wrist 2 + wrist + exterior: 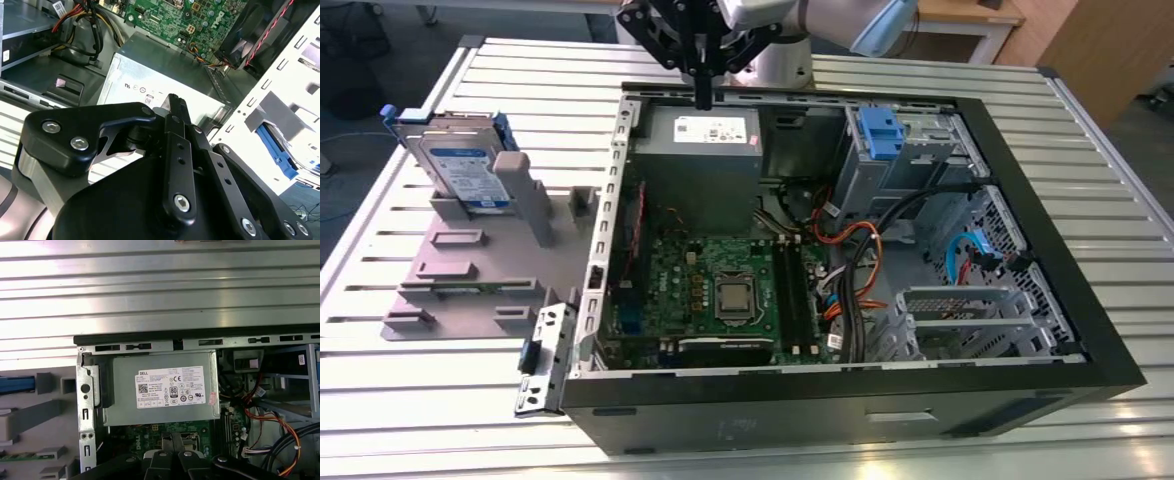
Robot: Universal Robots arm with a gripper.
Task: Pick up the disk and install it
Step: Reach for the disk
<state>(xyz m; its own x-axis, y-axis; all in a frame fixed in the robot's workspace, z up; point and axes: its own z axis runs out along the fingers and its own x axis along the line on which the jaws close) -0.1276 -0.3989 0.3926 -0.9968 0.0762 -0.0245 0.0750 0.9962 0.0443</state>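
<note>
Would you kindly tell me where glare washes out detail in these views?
In the second wrist view, the case's metal frame is blown out white; in the first wrist view, the slatted table reflects bright bands; the exterior view has glare on the table too.

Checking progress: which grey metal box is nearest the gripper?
The power supply, the larger white-stickered box inside the case, just below the gripper. The blue-railed disk stands outside, on the grey stand.

A white printed label (171, 387) sits on the power-supply box (125, 390).
</note>
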